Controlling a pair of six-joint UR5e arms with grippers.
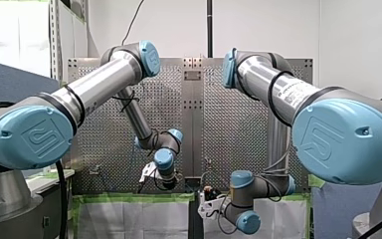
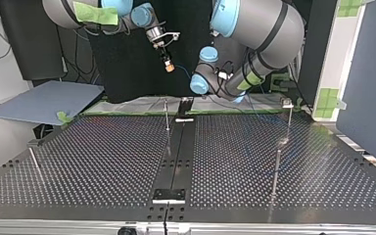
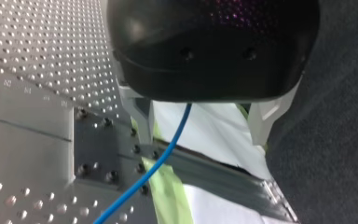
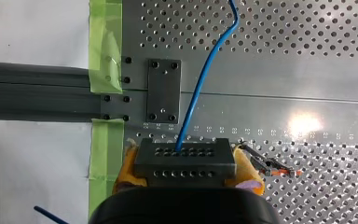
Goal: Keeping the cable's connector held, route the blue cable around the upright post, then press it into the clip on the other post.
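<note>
The holding part is in hand, and, as I judge it, nothing else is. My right gripper (image 4: pixel 186 173) is pinched on the connector (image 4: pixel 184 154), a dark, square-edged block with two rows of small round holes, squeezed between soft yellow pads (image 4: pixel 249 170) that bulge at its sides. The blue cable (image 4: pixel 200 88) leaves the block ahead of the gripper, heading toward one o'clock from the connector. It is thin, smooth and round, stiff enough to hold a gentle kink. My left gripper (image 3: pixel 203 135) has its pale fingers (image 3: pixel 265 116) spread wide, and the cable passes loosely between them without being gripped. In the top view both grippers hang beyond the far edge of the perforated table (image 2: pixel 103 156). My right one is at about twelve o'clock from the thin upright post (image 2: pixel 166 117), a bare metal rod. The other post (image 2: pixel 289 122) stands at three o'clock from that rod and well apart from it, with a small head at its top that I take to be the clip (image 2: pixel 287 103). I see no cable wrapped round the rod or seated in the clip, so both the routing and the pressing are left. The table is shiny silvery-grey metal, evenly drilled. Under my right gripper lie a flat, bolted plate (image 4: pixel 164 91) and strips of green tape (image 4: pixel 105 51).
</note>
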